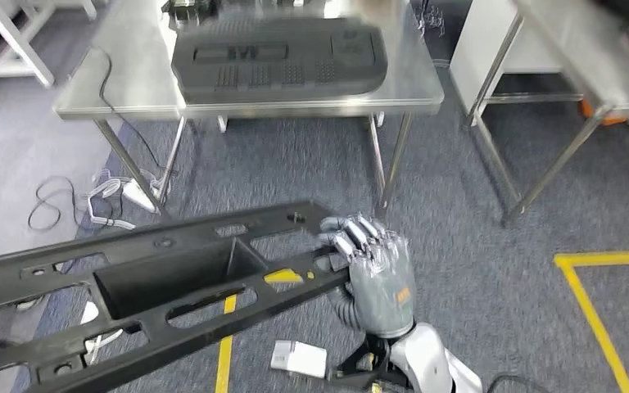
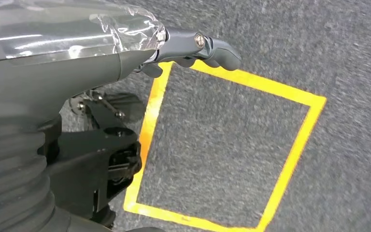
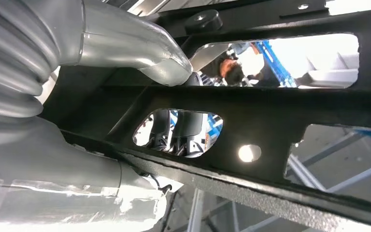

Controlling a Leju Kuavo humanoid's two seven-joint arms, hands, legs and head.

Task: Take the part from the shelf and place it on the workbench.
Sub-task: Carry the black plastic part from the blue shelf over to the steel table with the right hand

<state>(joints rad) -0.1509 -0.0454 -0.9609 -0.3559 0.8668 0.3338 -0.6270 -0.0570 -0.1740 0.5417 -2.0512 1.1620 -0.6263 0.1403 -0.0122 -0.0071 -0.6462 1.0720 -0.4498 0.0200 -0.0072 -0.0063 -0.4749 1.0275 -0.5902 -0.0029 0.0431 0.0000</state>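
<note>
Steel desk (image 1: pixel 131 90) carries a dark grey vented panel (image 1: pixel 278 59) lying flat. Grey carpet floor (image 1: pixel 459 213) bears yellow tape lines (image 1: pixel 590 303), white cables (image 1: pixel 106 201).

A workshop: steel workbench (image 1: pixel 131 90); grey carpet with yellow floor tape (image 1: pixel 590 303); loose cables (image 1: pixel 57 201).

White cables (image 1: pixel 102 201) on carpet, yellow tape (image 1: pixel 590 303)

The long black part (image 1: pixel 156 278) runs off the head view's left edge; its far end is unseen. The steel workbench (image 1: pixel 131 90) is blurred, and the dark panel (image 1: pixel 278 57) on it is perhaps a cover.
</note>
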